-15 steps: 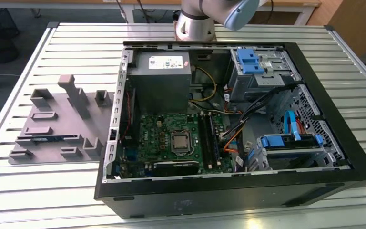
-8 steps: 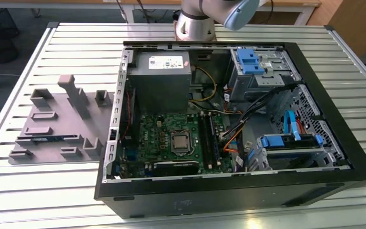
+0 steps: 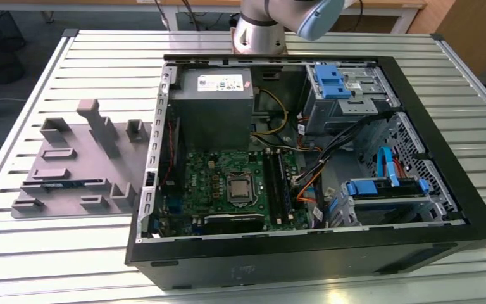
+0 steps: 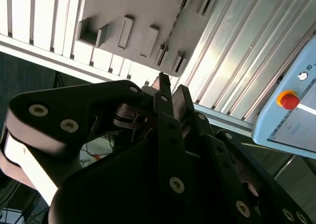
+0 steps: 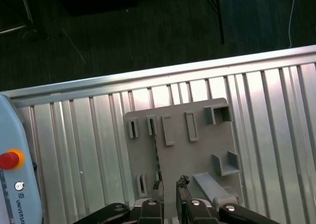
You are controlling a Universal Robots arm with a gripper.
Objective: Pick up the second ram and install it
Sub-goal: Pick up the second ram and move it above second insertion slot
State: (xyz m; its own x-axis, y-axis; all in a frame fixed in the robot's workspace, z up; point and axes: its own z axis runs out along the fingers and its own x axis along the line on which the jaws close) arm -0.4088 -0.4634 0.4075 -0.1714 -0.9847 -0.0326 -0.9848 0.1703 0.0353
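The second ram (image 3: pixel 57 184) is a thin blue stick standing on edge in a slot of the grey tray (image 3: pixel 70 209), on the exterior view's left. In the first wrist view the ram (image 5: pixel 156 152) appears edge-on as a dark line across the tray (image 5: pixel 197 150). My gripper (image 5: pixel 170 187) hovers well above the tray, near one end of the ram. Its black fingertips (image 5: pixel 183 182) stand a narrow gap apart with nothing between them. In the second wrist view the gripper (image 4: pixel 172 93) points at the tray (image 4: pixel 143 11) and the ram (image 4: pixel 174 26).
The open black computer case (image 3: pixel 311 253) lies beside the tray, holding the green motherboard (image 3: pixel 200 171), its long black slots (image 3: pixel 273 183) and a grey power supply (image 3: pixel 213 104). A pale blue pendant with a red button (image 5: pixel 9 159) rests at the slatted table's edge.
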